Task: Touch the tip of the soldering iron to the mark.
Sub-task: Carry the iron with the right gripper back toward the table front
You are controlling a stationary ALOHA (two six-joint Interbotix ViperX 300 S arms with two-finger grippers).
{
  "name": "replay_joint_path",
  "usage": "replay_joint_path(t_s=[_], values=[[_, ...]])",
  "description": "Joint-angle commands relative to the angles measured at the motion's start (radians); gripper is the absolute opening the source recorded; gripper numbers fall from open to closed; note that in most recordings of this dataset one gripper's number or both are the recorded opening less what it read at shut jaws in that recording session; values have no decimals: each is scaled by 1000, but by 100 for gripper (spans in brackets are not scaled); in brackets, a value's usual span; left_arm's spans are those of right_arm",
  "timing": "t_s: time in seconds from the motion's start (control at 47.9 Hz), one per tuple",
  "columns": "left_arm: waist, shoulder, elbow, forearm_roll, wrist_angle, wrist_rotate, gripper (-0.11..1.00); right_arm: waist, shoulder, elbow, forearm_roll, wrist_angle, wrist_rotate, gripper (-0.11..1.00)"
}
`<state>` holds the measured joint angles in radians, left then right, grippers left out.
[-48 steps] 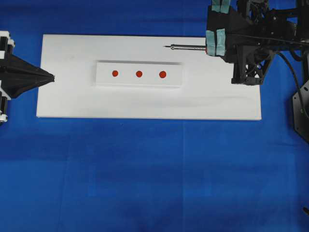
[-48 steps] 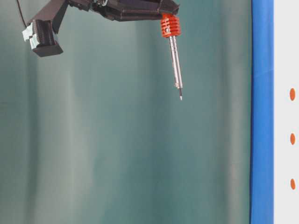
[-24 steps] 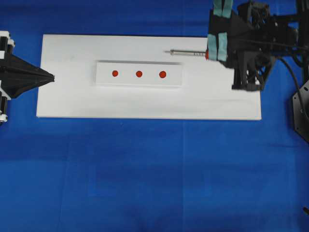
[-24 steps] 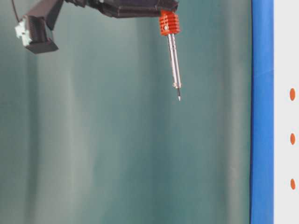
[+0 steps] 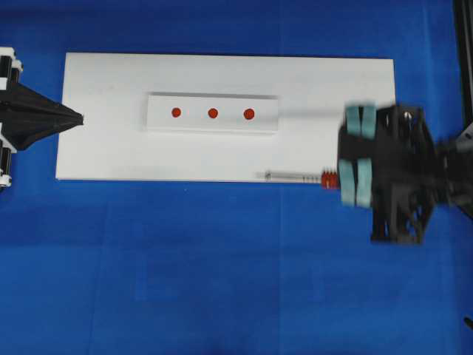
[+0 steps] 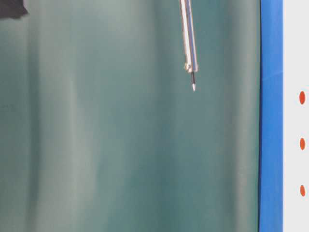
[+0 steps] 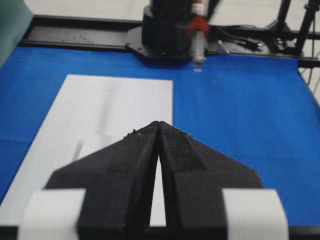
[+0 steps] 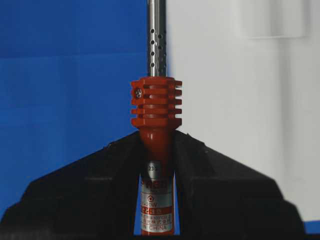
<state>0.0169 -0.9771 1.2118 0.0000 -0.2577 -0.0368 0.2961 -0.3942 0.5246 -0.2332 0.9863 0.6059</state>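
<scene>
Your right gripper [image 5: 347, 177] has swung from the white board's [image 5: 111, 159] far edge to its near edge, clamped on the one soldering iron [image 5: 295, 177], tip over that edge — three red dots, the mark [image 5: 213, 113] central on the block [image 5: 213, 126] — left gripper [image 5: 77, 118] closed, empty, at the left edge.

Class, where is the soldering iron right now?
Overhead, the soldering iron is held by the right gripper, along the white board's near edge, right of the block.
</scene>
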Motion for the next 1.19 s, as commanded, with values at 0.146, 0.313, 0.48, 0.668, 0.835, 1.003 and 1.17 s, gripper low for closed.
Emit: replay_joint_path(t_s=[0.146,0.313,0.48,0.668,0.835,1.003,1.17], values=[[2,3,-12,2,-11,-2,0,210,38,-20,-132,9,259,6],[3,5,-12,2,-11,-2,0,281,83,-20,-153,12,350,6],[2,3,-11,2,-11,-2,0,284,104,-21,-164,9,354,6],[3,3,-11,2,-11,-2,0,247,124,-34,-213,-32,347,6],[3,3,-12,2,-11,-2,0,195,195,-80,-218,-107,290,6],[3,2,-12,2,-12,-2,0,155,288,-166,-216,-160,198,6],[3,-15,-14,2,-12,-2,0,110,382,-258,-215,-170,150,6]])
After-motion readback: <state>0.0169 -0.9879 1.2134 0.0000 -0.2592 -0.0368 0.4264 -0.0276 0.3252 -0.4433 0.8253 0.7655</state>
